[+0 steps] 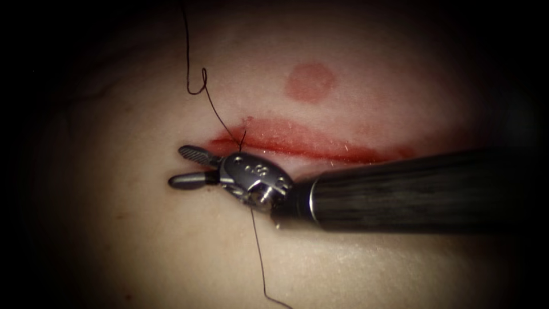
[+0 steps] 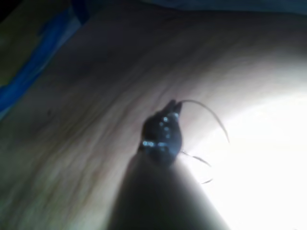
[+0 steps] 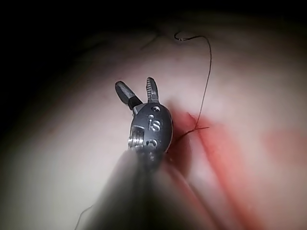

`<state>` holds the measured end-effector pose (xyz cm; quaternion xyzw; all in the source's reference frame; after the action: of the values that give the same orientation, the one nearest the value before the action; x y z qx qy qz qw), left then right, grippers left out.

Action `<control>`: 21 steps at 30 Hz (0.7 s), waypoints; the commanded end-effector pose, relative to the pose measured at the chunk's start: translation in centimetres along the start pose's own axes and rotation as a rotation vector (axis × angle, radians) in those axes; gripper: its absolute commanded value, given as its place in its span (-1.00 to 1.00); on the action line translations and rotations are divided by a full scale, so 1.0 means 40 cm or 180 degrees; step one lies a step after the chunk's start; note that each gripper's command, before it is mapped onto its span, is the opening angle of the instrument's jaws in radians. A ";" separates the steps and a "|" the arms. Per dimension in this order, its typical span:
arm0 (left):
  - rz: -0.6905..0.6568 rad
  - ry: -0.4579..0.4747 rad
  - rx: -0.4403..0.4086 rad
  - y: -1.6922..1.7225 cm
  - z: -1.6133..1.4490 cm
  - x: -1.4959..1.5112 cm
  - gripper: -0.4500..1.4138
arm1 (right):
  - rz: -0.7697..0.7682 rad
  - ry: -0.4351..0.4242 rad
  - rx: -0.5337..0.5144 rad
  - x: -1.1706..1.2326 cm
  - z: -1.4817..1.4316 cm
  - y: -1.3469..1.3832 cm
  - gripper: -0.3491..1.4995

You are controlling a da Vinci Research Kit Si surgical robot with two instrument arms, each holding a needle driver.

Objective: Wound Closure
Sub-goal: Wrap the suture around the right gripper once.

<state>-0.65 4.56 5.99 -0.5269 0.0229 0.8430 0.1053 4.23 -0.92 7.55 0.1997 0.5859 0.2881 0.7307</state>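
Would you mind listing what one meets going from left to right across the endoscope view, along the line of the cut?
Open gripper of the right arm's tool, holding nothing → its silver metal wrist → its dark shaft. The black thread enters the tissue at the left end of the red cut.

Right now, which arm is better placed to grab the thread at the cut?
Right, probably: the right pincer, open and empty, lies by the thread at the cut's left end. The left pincer holds the needle's end, off the tissue.
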 end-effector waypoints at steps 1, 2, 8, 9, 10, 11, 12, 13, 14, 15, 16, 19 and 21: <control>0.0009 0.0003 0.0016 -0.0004 0.0010 0.0004 -0.89 | 0.0004 0.0008 -0.0030 -0.0012 0.0033 0.0020 0.33; 0.0008 0.0014 0.0019 0.0003 0.0005 0.0013 -0.89 | 0.0009 0.0009 -0.0064 -0.0010 0.0041 0.0032 0.31; 0.0038 0.0105 0.0035 0.0074 -0.0069 0.0086 -0.89 | 0.0034 0.0011 -0.0161 -0.0001 0.0058 0.0089 0.29; 0.0037 0.0135 0.0047 0.0081 -0.0080 0.0095 -0.89 | 0.0034 0.0012 -0.0166 -0.0002 0.0059 0.0093 0.29; 0.0018 0.0163 0.0048 0.0088 -0.0091 0.0104 -0.89 | 0.0033 0.0012 -0.0187 -0.0003 0.0060 0.0097 0.27; -0.0003 0.0188 0.0061 0.0095 -0.0102 0.0115 -0.89 | 0.0033 0.0012 -0.0207 -0.0004 0.0061 0.0101 0.25; -0.0003 0.0209 0.0066 0.0105 -0.0117 0.0128 -0.89 | 0.0052 0.0012 -0.0210 -0.0005 0.0061 0.0104 0.25; 0.0000 0.0220 0.0056 0.0111 -0.0127 0.0138 -0.89 | 0.0052 0.0012 -0.0223 -0.0005 0.0062 0.0108 0.22; -0.0017 0.0224 0.0049 0.0119 -0.0138 0.0149 -0.89 | 0.0035 0.0012 -0.0238 -0.0006 0.0062 0.0113 0.20; -0.0016 0.0256 0.0067 0.0136 -0.0162 0.0172 -0.89 | 0.0036 0.0013 -0.0266 -0.0007 0.0063 0.0121 0.18; -0.0012 0.0272 0.0068 0.0145 -0.0172 0.0181 -0.89 | 0.0037 0.0013 -0.0271 -0.0007 0.0065 0.0125 0.18; -0.0047 0.0333 0.0062 0.0180 -0.0202 0.0207 -0.89 | 0.0041 0.0014 -0.0282 -0.0006 0.0070 0.0132 0.16; -0.0073 0.0358 0.0045 0.0212 -0.0225 0.0216 -0.89 | 0.0010 0.0015 -0.0292 -0.0002 0.0073 0.0138 0.16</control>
<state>-0.33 3.64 4.69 -0.5742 0.0251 0.8095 0.1203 4.36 -0.47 7.92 0.1643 0.5720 0.3188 0.7377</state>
